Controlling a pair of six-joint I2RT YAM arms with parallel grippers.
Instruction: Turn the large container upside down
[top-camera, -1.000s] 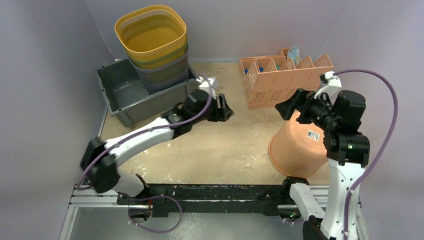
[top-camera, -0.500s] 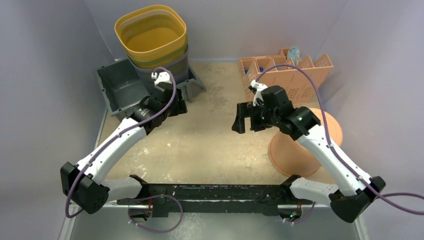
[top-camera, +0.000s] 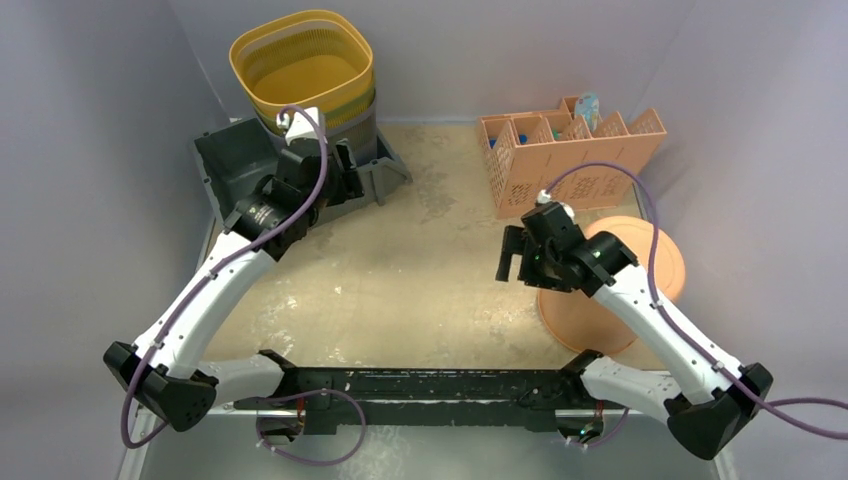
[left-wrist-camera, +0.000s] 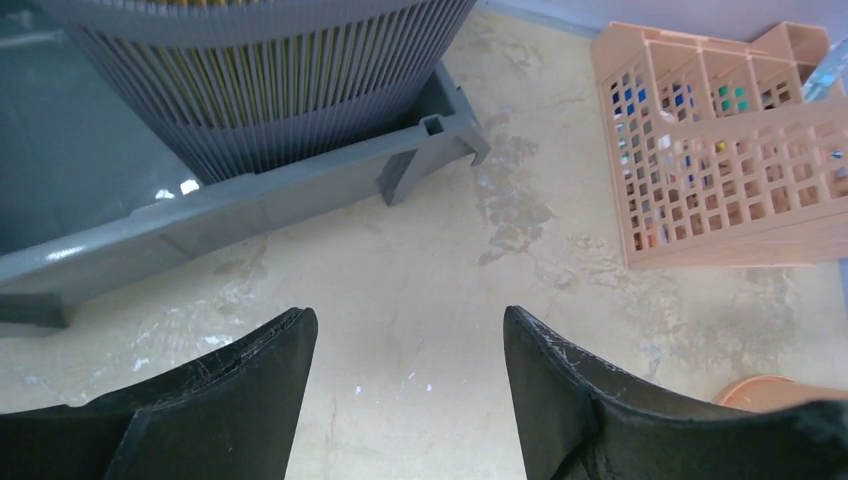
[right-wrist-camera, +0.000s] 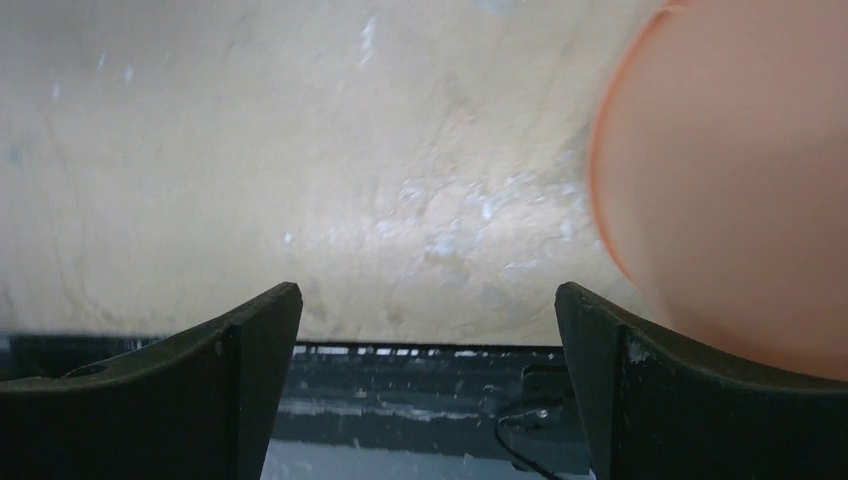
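Two sets of jaws, both wide open, with nothing held in either. Left jaws up by the gray bin (top-camera: 240, 180), well apart from the job. Right jaws just beside the big orange bucket (top-camera: 590, 310), not touching it.

Stands on the tabletop (top-camera: 420, 290), that bucket, on the right side, close to the right arm (top-camera: 650, 310). Looks like mouth down and flat bottom up, with the wide rim on the tabletop, though hard to be sure from above. From the right wrist view, only a smooth orange side at the edge, a bit blurry.

So probably at the very last step, past the flip or nearly past it. Next, most likely, just a push of the bucket to the right with the right jaws. If really mouth up, then a new grab at the rim and a slow tip over instead. No need for the left arm (top-camera: 215, 285) either way, by the look of it.

Now the other holders. Inside the gray bin, a stack of baskets: yellow basket (top-camera: 320, 105) on top, gray basket (top-camera: 330, 150) at the bottom. Nothing to see inside the yellow one. At the back right, a pink rack (top-camera: 560, 175) with many little boxes. Small blue and green bits in some of them, too tiny to name.
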